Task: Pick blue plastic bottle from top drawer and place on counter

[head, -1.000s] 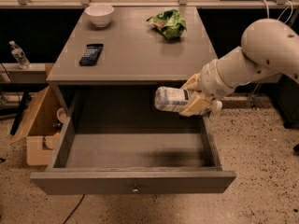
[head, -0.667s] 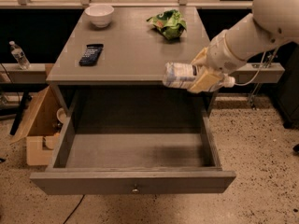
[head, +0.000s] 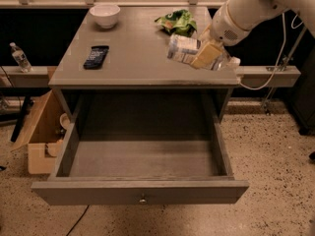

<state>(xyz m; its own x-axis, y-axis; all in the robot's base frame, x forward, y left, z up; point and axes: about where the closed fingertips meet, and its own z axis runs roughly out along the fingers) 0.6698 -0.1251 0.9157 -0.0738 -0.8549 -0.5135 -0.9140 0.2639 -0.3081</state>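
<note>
1. My gripper (head: 201, 56) is clamped on the blue plastic bottle (head: 181, 49), which lies sideways in my grasp.
2. Both hang over the right side of the counter (head: 133, 68), near a green bag (head: 177, 22).
3. Farther left on the counter sit a dark remote (head: 96, 56) and a white bowl (head: 106, 14).
4. Below, the top drawer (head: 140, 191) stands pulled out.

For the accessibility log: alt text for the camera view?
The pincer holds the blue plastic bottle on its side over the counter, where a bowl, dark remote and green bag lie. Below, the top drawer stands open.
</note>
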